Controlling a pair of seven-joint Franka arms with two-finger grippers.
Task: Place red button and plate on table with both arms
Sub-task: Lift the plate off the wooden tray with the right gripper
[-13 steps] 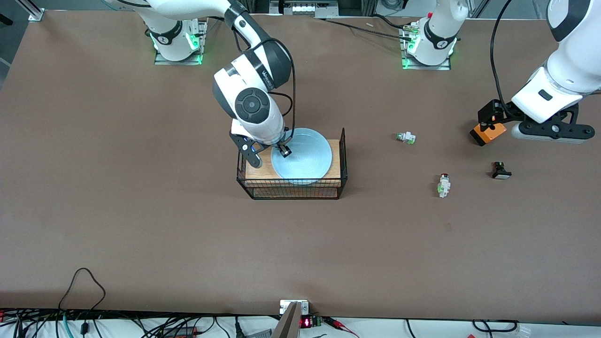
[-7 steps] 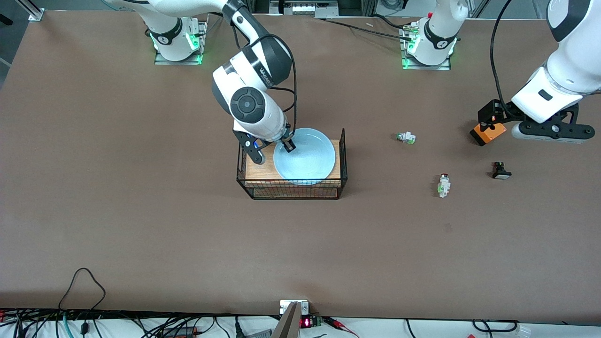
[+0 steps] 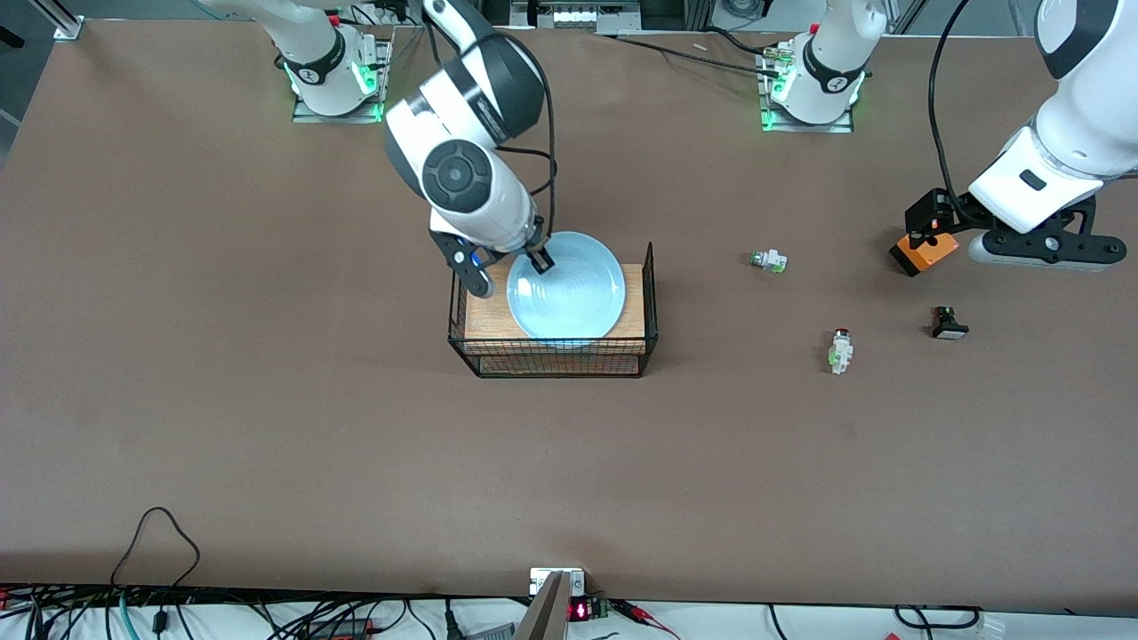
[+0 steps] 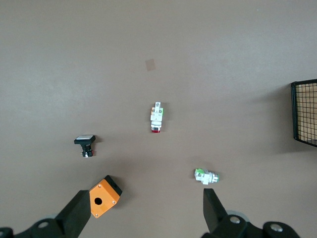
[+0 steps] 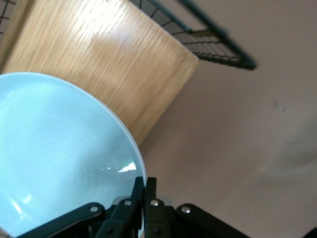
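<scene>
The right hand [image 3: 536, 260] pinches the plate's [image 3: 569, 289] rim over the rack [image 3: 556, 356].

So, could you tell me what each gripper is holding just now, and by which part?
The right gripper is shut on the plate, pinching its rim. The left gripper holds nothing, open above the table.

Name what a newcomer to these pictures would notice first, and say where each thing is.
The light blue plate stands out, on the wooden-topped wire rack mid-table, its rim pinched by the right pincer. Toward the left arm's end, the open left pincer hangs above the table beside an orange box, with the red button nearer the front camera.
</scene>
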